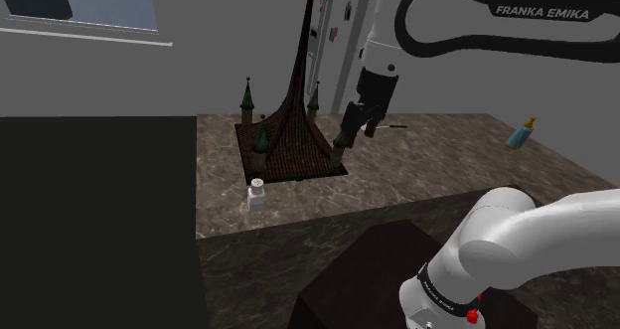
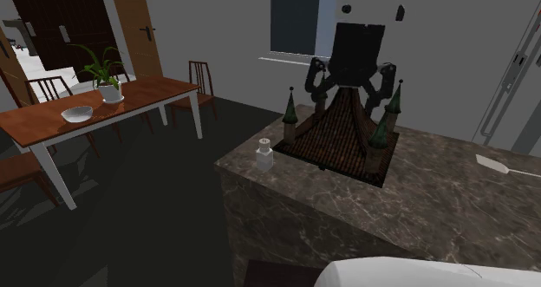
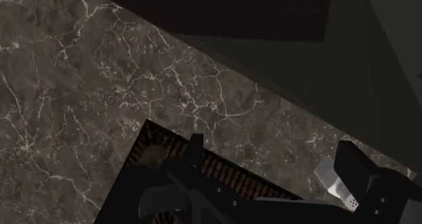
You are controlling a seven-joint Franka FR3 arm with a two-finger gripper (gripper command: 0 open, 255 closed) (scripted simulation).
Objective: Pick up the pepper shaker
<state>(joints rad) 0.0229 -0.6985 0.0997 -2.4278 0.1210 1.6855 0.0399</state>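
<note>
The pepper shaker is a small white bottle with a cap, standing on the marble counter just in front of a dark spired castle model. In the second exterior view the shaker stands near the counter's corner, beside the model. My black gripper hangs in the air over the model's near right corner, to the shoulder view's right of the shaker and well above it. In the wrist view the gripper is open, and the shaker shows partly behind one finger.
A blue bottle stands at the counter's far right. A white spatula lies to the right of the model. The counter edge drops to dark floor close to the shaker. A wooden dining table with a plant and a bowl stands farther off.
</note>
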